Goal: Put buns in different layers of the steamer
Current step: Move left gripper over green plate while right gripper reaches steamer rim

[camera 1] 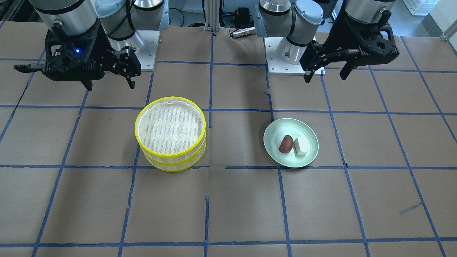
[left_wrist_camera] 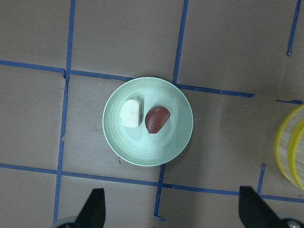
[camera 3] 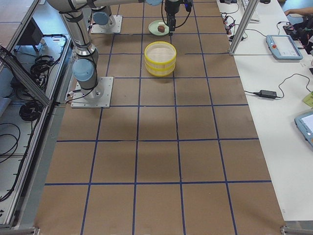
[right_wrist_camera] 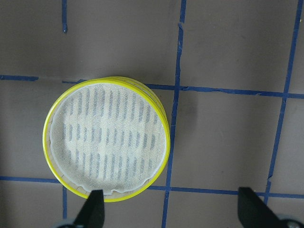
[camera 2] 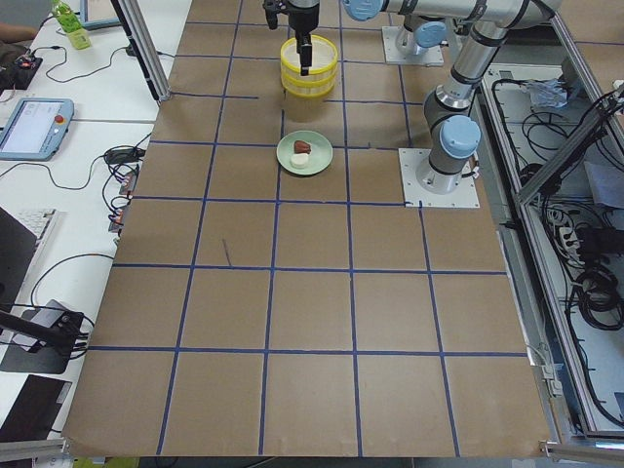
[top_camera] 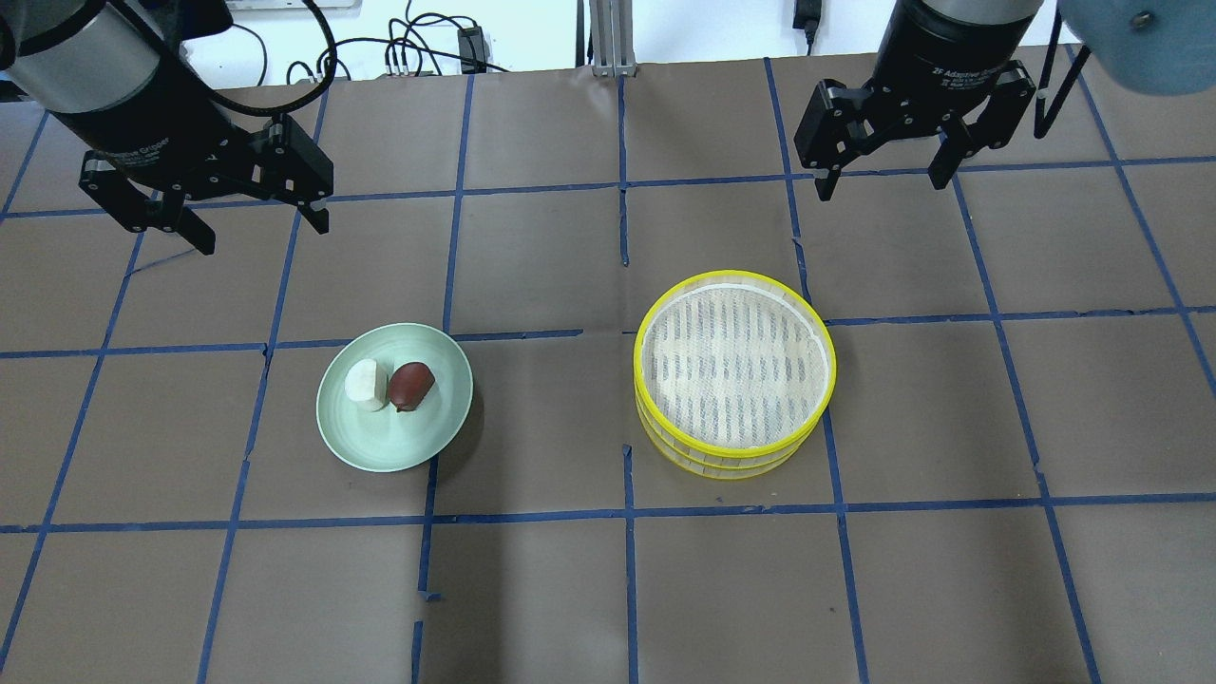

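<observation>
Table: I see brown paper on the table (top_camera: 532, 247), marked into squares by blue tape, with some strips torn or crooked.
Room: a white desk runs along the side facing the robot bases; it has a teach pendant (camera 2: 34, 127), a green bottle (camera 2: 68, 24), a second pendant (camera 3: 283, 46) and a power brick (camera 3: 269, 93). Cable bundles hang in the frames behind the robot bases.
Plate: the pale green plate (top_camera: 399, 456) sits on the left arm's side of the table.
Buns: the red bun (top_camera: 411, 385) and the white bun (top_camera: 366, 384) lie on the plate, almost touching side by side.
Steamer: the top tray (top_camera: 638, 370) sits stacked on the lower tray (top_camera: 722, 467), slightly offset, well apart from the plate.
Left gripper: the left gripper (top_camera: 258, 226) hangs above the table near the plate, fingers spread wide, holding nothing.
Right gripper: the right gripper (top_camera: 883, 182) hangs near the steamer, fingers likewise apart and bare.
Hidden: the top tray covers the lower tray's inside, so I see only its side. Both arms are cut off at the frame tops. In the end views the buns are mere specks.
</observation>
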Controlling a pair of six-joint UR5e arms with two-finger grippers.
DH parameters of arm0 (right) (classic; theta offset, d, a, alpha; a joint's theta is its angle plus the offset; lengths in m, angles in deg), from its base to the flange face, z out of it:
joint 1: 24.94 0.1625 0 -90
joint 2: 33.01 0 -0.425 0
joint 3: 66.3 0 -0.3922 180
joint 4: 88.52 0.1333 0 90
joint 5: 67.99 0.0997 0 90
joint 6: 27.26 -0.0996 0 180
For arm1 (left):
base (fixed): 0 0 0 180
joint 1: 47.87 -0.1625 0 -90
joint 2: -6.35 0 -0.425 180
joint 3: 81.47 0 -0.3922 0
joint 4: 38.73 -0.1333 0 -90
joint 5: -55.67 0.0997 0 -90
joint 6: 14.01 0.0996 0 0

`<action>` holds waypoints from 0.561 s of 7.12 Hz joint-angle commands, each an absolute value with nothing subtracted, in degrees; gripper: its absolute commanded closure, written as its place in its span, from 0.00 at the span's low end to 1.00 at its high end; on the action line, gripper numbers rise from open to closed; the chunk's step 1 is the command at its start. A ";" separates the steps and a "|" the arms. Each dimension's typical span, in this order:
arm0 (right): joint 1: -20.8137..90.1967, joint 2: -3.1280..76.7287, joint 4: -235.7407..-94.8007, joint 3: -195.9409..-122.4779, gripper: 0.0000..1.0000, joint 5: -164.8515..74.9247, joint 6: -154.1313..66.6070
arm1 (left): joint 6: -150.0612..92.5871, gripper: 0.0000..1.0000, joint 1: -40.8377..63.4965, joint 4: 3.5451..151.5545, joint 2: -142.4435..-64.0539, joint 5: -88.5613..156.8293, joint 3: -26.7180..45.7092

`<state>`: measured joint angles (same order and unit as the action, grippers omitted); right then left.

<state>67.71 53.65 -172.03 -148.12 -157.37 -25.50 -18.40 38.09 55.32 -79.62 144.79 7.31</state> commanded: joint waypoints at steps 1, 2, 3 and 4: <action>67.70 53.57 -172.11 -148.13 0.00 -157.37 -25.16 | -18.40 0.00 38.18 55.31 -79.61 144.70 7.30; 67.70 53.56 -172.02 -148.13 0.00 -157.37 -25.06 | -18.40 0.00 38.18 55.31 -79.70 144.79 7.47; 67.61 53.56 -172.02 -148.13 0.00 -157.37 -24.98 | -18.31 0.00 38.09 55.31 -79.70 144.88 7.56; 67.78 53.56 -172.28 -148.39 0.00 -157.28 -25.06 | -18.40 0.00 38.09 55.31 -79.61 144.96 7.56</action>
<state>67.68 53.57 -172.08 -148.21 -157.35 -25.06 -18.36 38.13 55.31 -79.67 144.86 7.51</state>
